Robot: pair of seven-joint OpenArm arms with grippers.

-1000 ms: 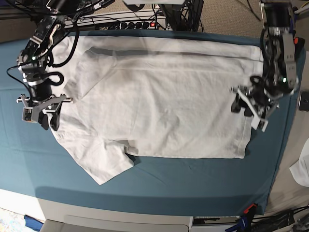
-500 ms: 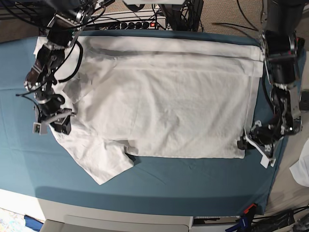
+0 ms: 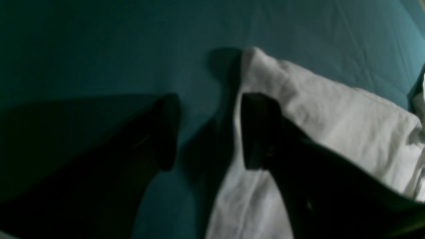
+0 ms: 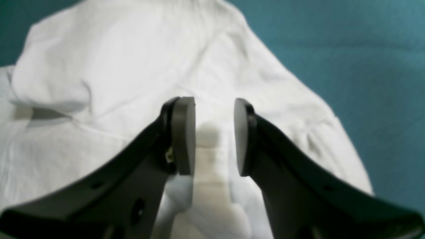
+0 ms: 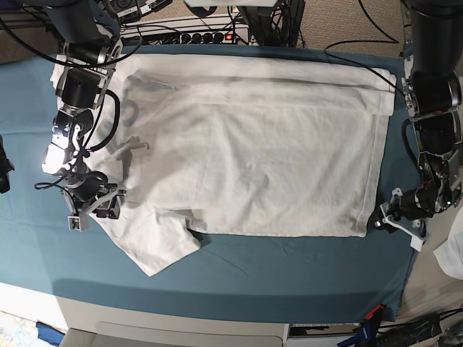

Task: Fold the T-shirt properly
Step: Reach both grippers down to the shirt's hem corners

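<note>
The white T-shirt (image 5: pixel 246 152) lies spread flat on the teal table cover (image 5: pixel 289 267), collar end toward the base view's left, with its far edge folded over. My right gripper (image 5: pixel 94 208) hangs low over the near sleeve. In the right wrist view it (image 4: pixel 212 136) stands open above white cloth (image 4: pixel 116 66), with nothing pinched. My left gripper (image 5: pixel 391 219) is at the near hem corner. In the left wrist view it (image 3: pixel 209 132) is open. One finger is over the shirt's corner (image 3: pixel 332 116) and the other over bare cover, with the cloth's edge between them.
A power strip (image 5: pixel 199 36) and cables run along the table's back edge. A small white scrap of cloth (image 5: pixel 452 253) lies off the table at the right. An orange and black tool (image 5: pixel 372 314) sits beyond the front right corner.
Both arms have swung toward the table's front edge and dropped lower. The left gripper went from mid-hem to the near hem corner, and the right from beside the shoulder to the near sleeve.
</note>
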